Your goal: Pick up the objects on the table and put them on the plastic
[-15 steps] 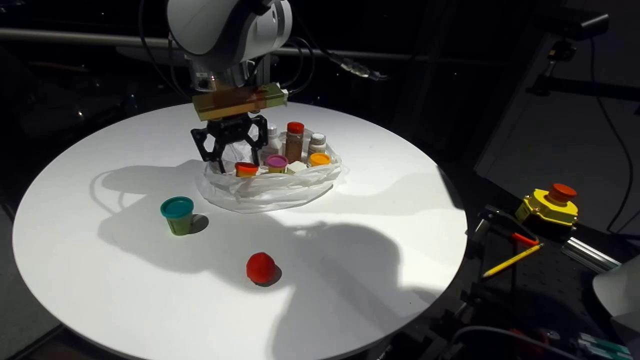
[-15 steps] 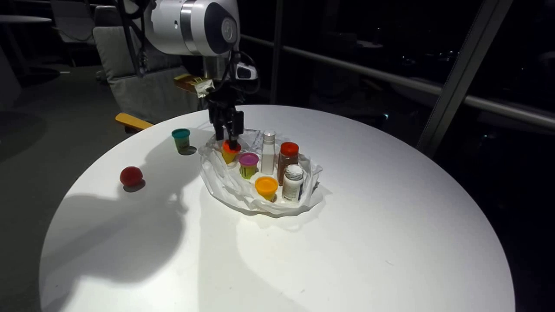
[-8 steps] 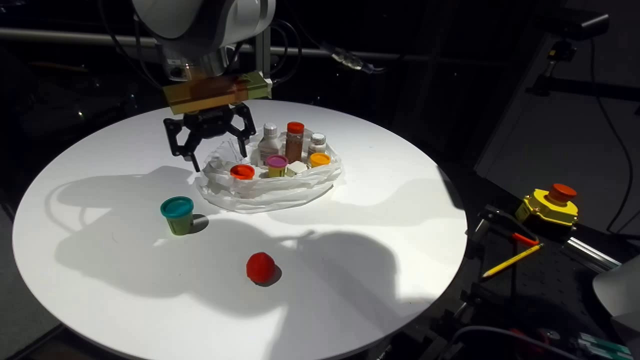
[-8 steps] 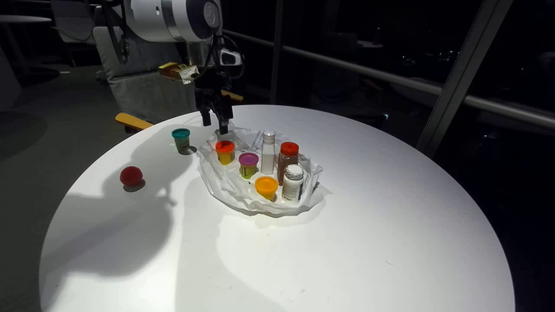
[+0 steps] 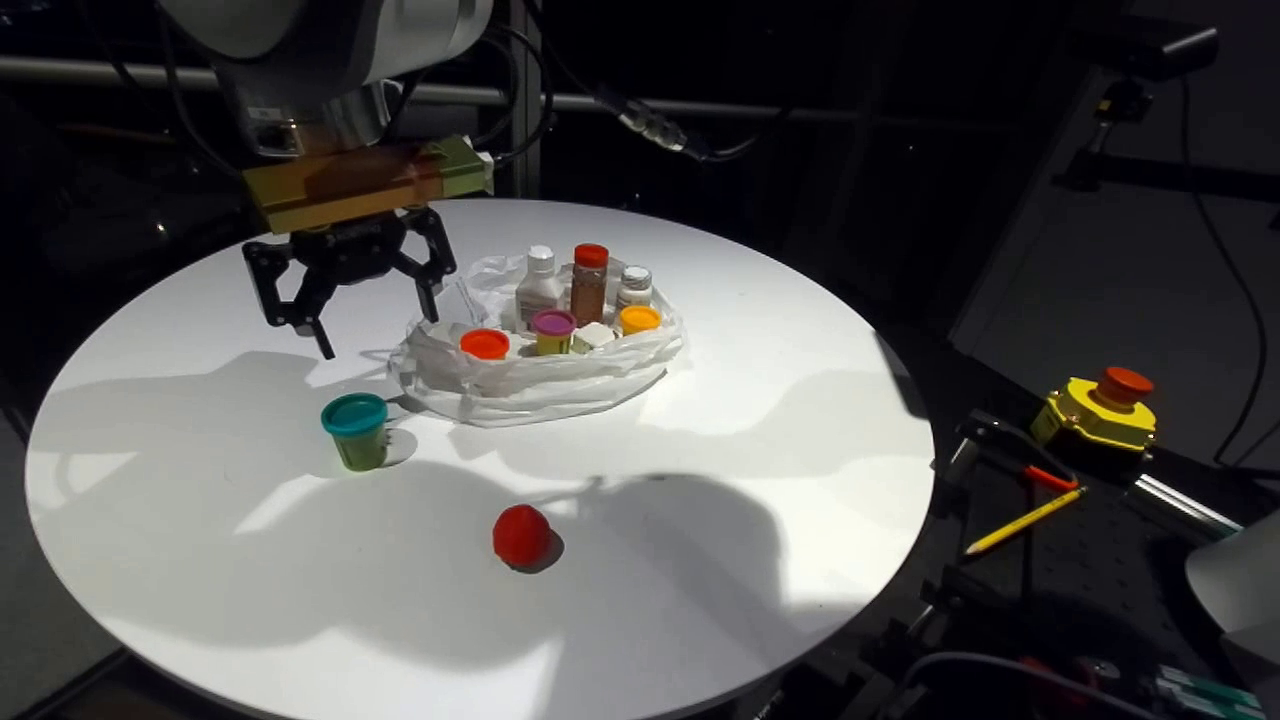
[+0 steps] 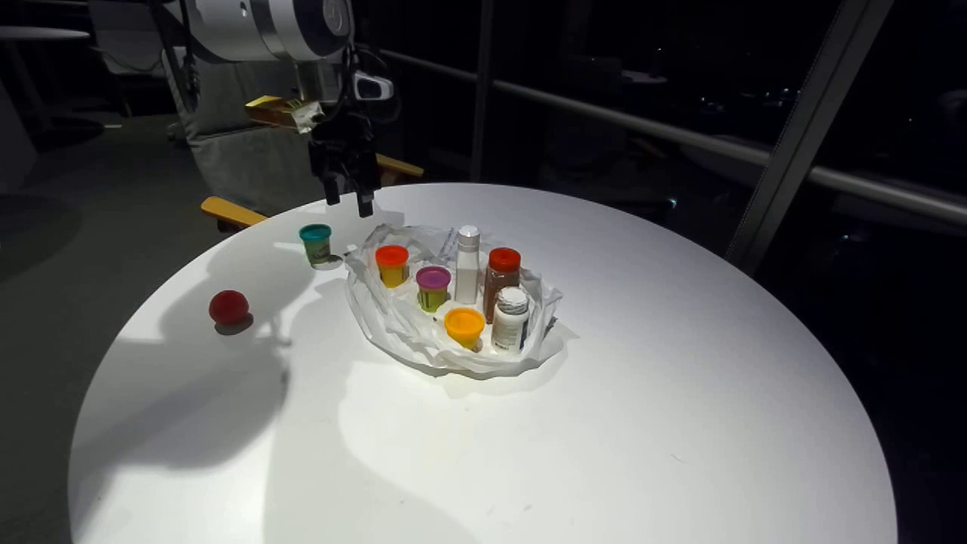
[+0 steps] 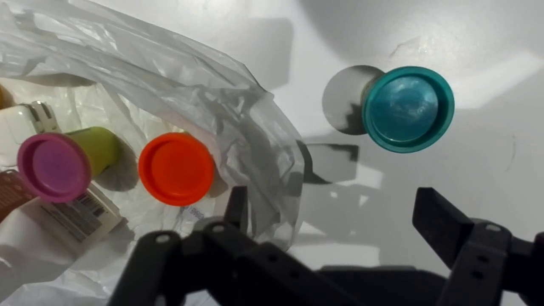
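1. In an exterior view, upper left, the black 2-fingered pincer [image 5: 380,335] hangs released.
2. Left, on the round white counter [image 5: 780,320], stands the teal-lidded green cup [image 5: 360,445].
3. Lower centre sits the round red ball [image 5: 521,536].
4. Centre, the wrinkled whitish plastic sheet [image 5: 540,390] carries 3 cups [image 5: 553,333] lidded red, purple, orange.

- The plastic [image 6: 396,321] is thin, whitish and wrinkled, its crumpled rim raised around what stands on it.
- The teal-lidded cup [image 5: 357,440], tapered and green, stands upright just outside that rim.
- The red ball [image 5: 521,536] lies farther out, apart from the plastic.
- The orange-red-lidded cup [image 6: 392,267], yellow-bodied, stands upright on the plastic near its edge.
- The purple-lidded cup [image 6: 433,291], yellow-green, stands between it and the orange-lidded cup [image 6: 464,326].
- The white bottle [image 6: 467,272], the red-lidded brown jar [image 6: 498,279] and the short white bottle [image 6: 510,325] stand capped on the plastic.
- The white block [image 7: 19,127] lies beside the purple-lidded cup, two prongs showing.
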`<control>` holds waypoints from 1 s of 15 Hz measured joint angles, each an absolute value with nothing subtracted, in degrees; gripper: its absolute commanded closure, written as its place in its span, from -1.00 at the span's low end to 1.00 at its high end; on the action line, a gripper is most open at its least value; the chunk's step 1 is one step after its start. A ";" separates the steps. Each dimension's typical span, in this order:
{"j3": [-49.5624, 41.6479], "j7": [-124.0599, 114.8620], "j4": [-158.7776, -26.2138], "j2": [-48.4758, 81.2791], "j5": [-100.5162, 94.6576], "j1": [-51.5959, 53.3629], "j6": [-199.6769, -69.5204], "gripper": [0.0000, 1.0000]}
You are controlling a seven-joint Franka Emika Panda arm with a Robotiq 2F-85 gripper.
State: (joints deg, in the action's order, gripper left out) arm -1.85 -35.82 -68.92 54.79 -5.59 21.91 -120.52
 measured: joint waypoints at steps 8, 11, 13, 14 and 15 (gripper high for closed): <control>1.96 -27.41 -62.76 61.07 -2.74 20.59 -120.45 -1.00; 2.60 -25.80 -61.31 62.57 -2.47 20.64 -119.39 -1.00; 2.84 -25.26 -60.69 63.28 -2.46 20.71 -118.06 -1.00; 2.94 -24.97 -60.40 63.61 -2.46 20.75 -117.38 -1.00; 3.01 -24.66 -60.19 63.92 -2.46 20.77 -116.82 -0.68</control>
State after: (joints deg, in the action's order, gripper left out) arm 3.01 -24.66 -60.19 63.92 -2.46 20.77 -116.82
